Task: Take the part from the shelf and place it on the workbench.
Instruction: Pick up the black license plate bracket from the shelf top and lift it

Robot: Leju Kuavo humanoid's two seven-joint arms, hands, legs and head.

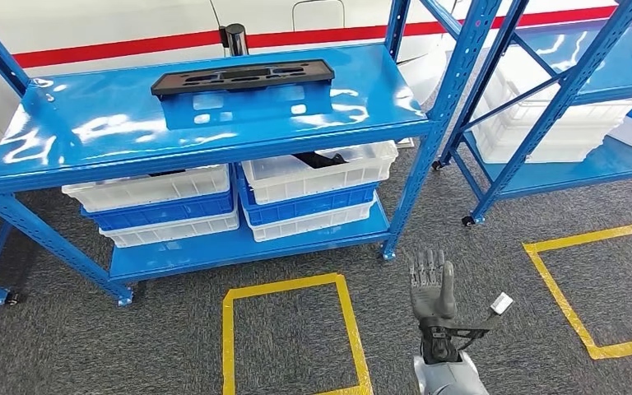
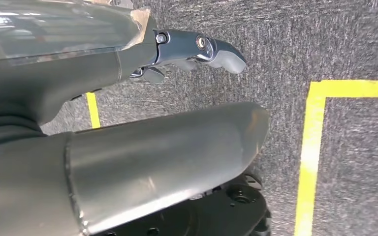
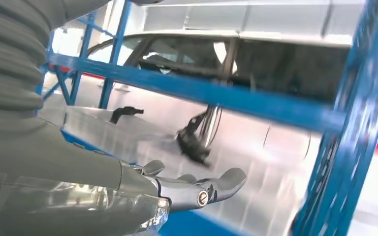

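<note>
Black and flat, the long moulded part (image 1: 243, 78) lies on the glossy blue steel shelf (image 1: 115, 123), above white and blue plastic bins (image 1: 156, 206). My right hand (image 1: 433, 288) is raised over coarse grey carpet (image 1: 66, 346), fingers straight and apart, holding nothing. My left hand (image 2: 197, 49) hangs over yellow floor tape (image 2: 310, 147); whether it is open, I cannot tell.

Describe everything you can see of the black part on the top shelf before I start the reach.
The black part is a long, flat, roughly rectangular piece, matte like moulded plastic, with shallow recesses and cut-outs along its face and small tabs at its ends. It lies flat on the glossy blue top shelf, toward the back edge, its long side running across the shelf. Its reflection shows on the surface in front. Nothing touches it but the shelf; the right hand is well below it.
</note>
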